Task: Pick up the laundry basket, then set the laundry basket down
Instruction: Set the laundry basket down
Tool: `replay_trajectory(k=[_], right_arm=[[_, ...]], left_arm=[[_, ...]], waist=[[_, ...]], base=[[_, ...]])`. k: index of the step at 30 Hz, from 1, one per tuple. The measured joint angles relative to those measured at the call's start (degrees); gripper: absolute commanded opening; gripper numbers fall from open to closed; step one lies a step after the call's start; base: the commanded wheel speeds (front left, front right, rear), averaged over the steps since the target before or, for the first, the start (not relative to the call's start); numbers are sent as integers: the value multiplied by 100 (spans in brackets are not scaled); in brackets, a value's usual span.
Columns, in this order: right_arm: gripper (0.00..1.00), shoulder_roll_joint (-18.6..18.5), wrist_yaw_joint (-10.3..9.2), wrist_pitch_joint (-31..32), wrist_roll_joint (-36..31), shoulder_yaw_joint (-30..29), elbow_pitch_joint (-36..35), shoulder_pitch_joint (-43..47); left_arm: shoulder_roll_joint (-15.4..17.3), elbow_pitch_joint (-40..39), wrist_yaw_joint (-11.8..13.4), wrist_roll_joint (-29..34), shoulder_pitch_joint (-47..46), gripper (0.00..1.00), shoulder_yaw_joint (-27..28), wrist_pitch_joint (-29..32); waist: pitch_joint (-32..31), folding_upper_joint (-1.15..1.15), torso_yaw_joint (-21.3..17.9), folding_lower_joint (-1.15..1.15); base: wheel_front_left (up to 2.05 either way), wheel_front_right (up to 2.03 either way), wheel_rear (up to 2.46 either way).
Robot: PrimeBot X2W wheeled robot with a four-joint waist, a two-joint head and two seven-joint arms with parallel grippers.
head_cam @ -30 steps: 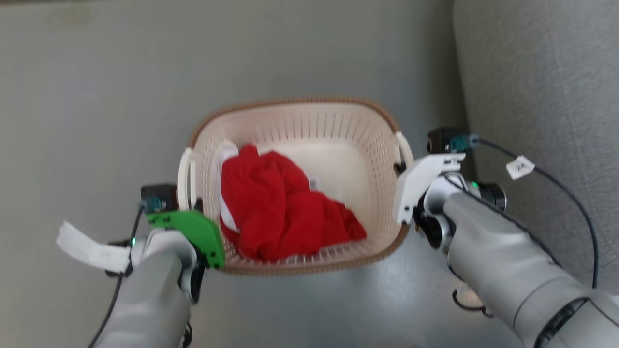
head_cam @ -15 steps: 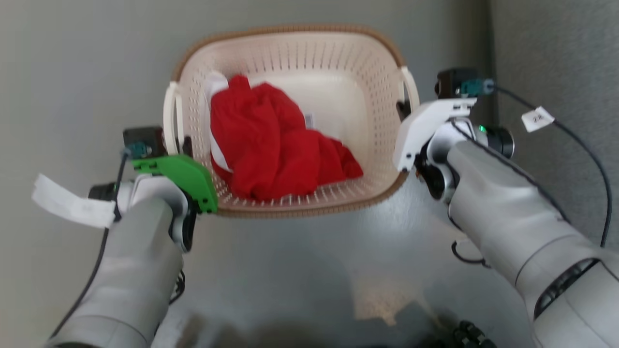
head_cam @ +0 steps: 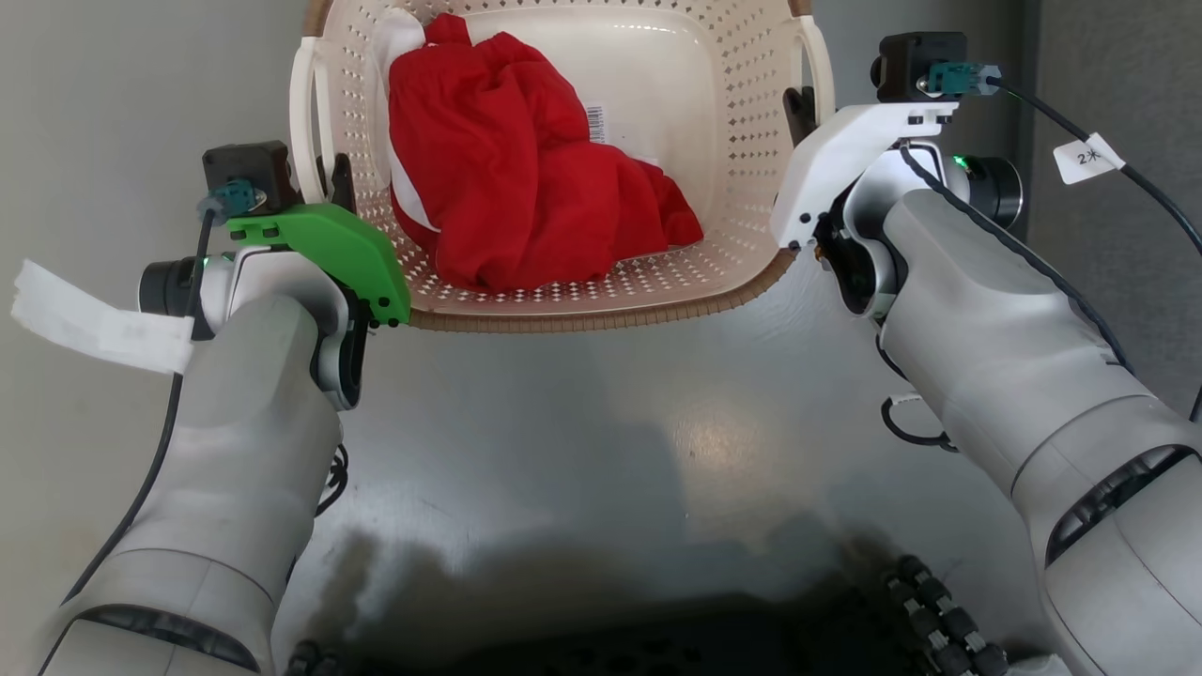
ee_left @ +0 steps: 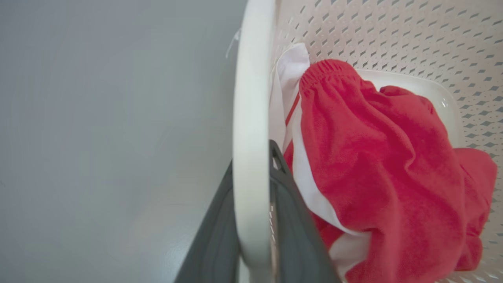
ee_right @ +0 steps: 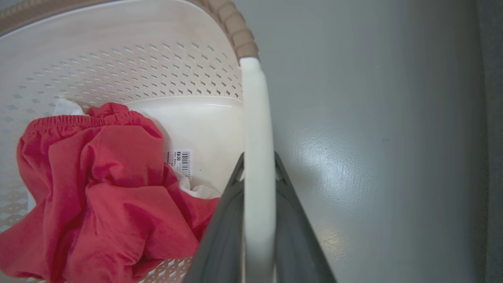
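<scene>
Cream-white plastic: the laundry basket (head_cam: 582, 286) is at the top middle of our head view, between our two arms. Its far end is cut off by the frame edge, and a brown woven-look rim runs along the near wall.
Floor: the grey floor (head_cam: 582, 441) spreads below and around the basket. We cannot tell whether the basket rests on it or hangs clear of it.
Left gripper: our left gripper (ee_left: 253, 157) is closed on the left handle (ee_left: 251, 98). One dark finger is outside the white bar and the other is inside, next to the perforated wall.
Right gripper: our right gripper (ee_right: 258, 157) clamps the right handle (ee_right: 255, 110) the same way, with a finger on each side of the bar.
Contents: a crumpled red garment (head_cam: 507, 178) with white trim lies in the basket, heaped toward our left side and the near wall. The basket's bare bottom shows toward the right.
Label: a small barcode tag (ee_right: 178, 159) sits at the garment's edge.
Wrists: a green cover (head_cam: 329, 249) tops our left wrist and a white cover (head_cam: 845, 160) tops our right. Both are just beside the basket's sides.
</scene>
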Motion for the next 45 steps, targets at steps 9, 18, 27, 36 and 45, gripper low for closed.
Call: replay_trajectory(k=[9,18,27,36,45], right_arm=[[0,14,1,-149,0,1,29,-47],[0,11,1,-250,2,27,68,-218],[78,14,-7,-360,5,65,136,-232],[100,-91,-46,-404,16,74,188,-261],[100,-76,-42,-488,68,123,188,-257]], left_arm=[[-4,105,0,53,-130,0,-4,-97],[-9,175,0,156,-298,0,-11,-152],[-26,265,1,156,-314,68,-3,-200],[24,396,41,151,-319,100,64,-204],[24,483,41,151,-319,100,67,-244]], waist=[[373,0,3,0],[553,0,-35,0],[567,0,-30,-1],[527,0,-17,-1],[358,0,-39,-1]], base=[[0,0,0],[0,0,0],[0,0,0],[0,0,0],[0,0,0]])
